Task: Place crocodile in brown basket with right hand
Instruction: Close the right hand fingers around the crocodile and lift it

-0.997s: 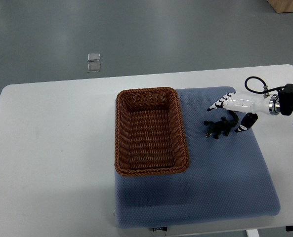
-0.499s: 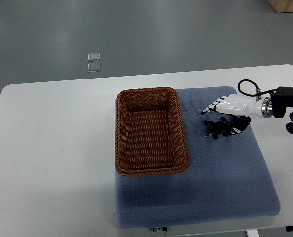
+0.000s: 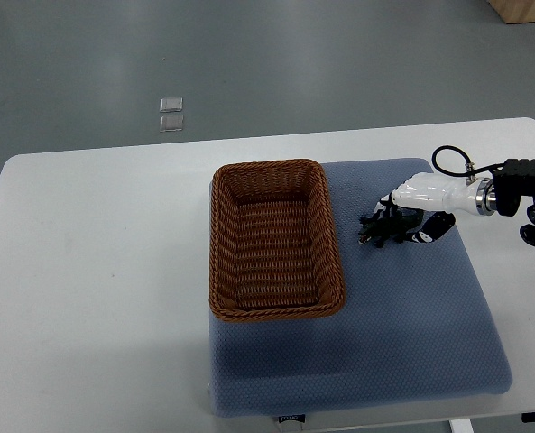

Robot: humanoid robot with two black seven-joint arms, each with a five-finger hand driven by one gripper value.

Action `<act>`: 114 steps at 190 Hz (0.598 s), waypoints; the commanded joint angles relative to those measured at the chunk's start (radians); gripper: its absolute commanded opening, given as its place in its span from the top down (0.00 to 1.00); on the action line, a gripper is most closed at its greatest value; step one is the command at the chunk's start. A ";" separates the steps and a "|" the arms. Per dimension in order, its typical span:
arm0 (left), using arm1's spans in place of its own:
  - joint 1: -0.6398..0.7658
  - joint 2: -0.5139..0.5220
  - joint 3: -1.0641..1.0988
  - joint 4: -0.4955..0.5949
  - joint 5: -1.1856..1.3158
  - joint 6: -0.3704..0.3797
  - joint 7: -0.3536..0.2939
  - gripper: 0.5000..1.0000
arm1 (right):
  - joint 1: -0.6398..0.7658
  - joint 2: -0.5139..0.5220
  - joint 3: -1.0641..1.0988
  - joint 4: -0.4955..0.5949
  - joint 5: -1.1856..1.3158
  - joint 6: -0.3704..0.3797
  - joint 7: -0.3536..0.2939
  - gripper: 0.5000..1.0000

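In the top view, a white table (image 3: 96, 262) is seen from steeply above, with a blue padded mat (image 3: 402, 343) laid over its right half. A brown basket (image 3: 216, 244) of woven wicker is set upright on the left part of the mat, its long side running away from the robot, and nothing is seen inside it.

The right hand (image 3: 418, 200) is reached in from the right edge, over the far right part of the mat. Its fingers (image 3: 392, 202) are curled downward and closed around the crocodile (image 3: 373, 233), a small dark toy. The toy is held just under the palm, and one end is left sticking out toward the basket. Whether it is lifted clear of the mat or resting on it cannot be told. The crocodile is kept near the basket's right wall but apart from it, outside the basket.

A black cable loop (image 3: 447, 161) is seen at the wrist. Two small clear squares (image 3: 170, 115) are seen on the grey floor beyond the table.
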 commanded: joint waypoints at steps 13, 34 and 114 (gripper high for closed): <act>0.000 0.000 0.000 0.000 0.000 0.000 -0.001 0.00 | 0.002 -0.003 0.000 0.000 0.000 -0.007 0.000 0.86; 0.000 0.000 0.000 0.000 0.000 0.000 0.001 0.00 | 0.002 -0.003 0.003 0.000 0.000 -0.010 0.002 0.91; 0.000 0.000 0.000 0.000 0.000 0.000 -0.001 0.00 | 0.008 -0.014 0.003 0.000 0.000 -0.033 0.039 1.00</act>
